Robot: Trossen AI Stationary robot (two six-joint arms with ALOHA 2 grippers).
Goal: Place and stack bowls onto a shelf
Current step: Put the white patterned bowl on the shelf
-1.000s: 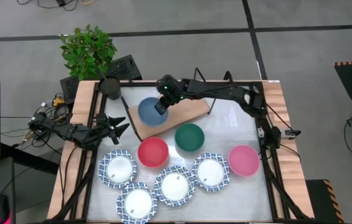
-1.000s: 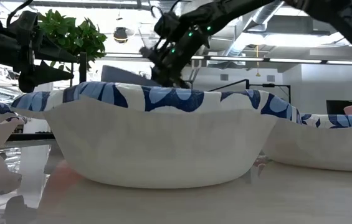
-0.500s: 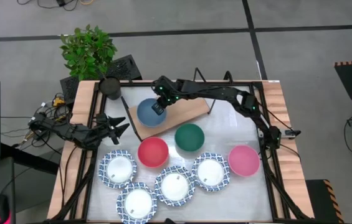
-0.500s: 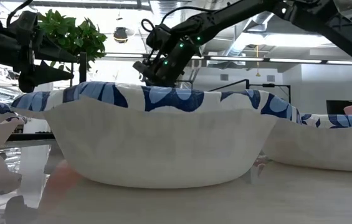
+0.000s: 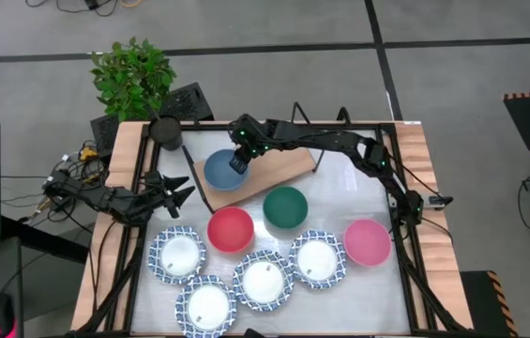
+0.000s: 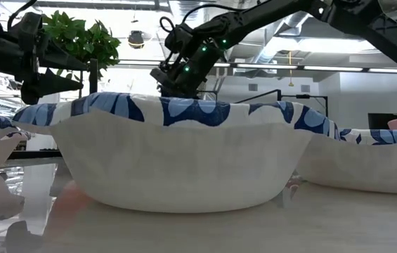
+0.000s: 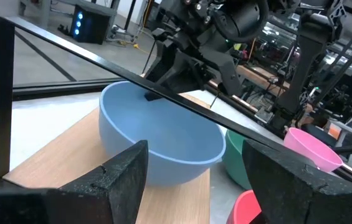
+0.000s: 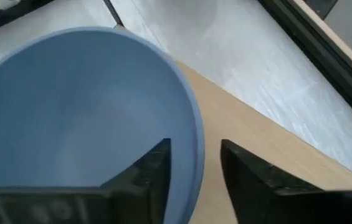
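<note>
A blue bowl (image 5: pixel 220 172) sits upright with its base on the light-brown shelf (image 5: pixel 288 167) at the far middle of the table. My right gripper (image 5: pixel 237 161) is open above the bowl's far-right rim (image 8: pixel 195 149), one finger inside the bowl and one outside, a gap showing on both sides. My left gripper (image 5: pixel 178 192) hovers open at the table's left, pointing at the blue bowl (image 7: pixel 157 134). Red (image 5: pixel 230 230), green (image 5: pixel 285 207) and pink (image 5: pixel 368 241) bowls stand on the tabletop.
Several white bowls with blue patterned rims (image 5: pixel 264 280) fill the near part of the table; one (image 6: pixel 177 154) blocks most of the low view. A potted plant (image 5: pixel 133 75) stands beyond the far-left corner. The shelf's right half (image 5: pixel 293 161) is bare.
My right gripper has carried the blue bowl a little toward the table's left along the shelf, then opened and let go of its rim. The bowl now rests on the board. My left gripper has kept still.
</note>
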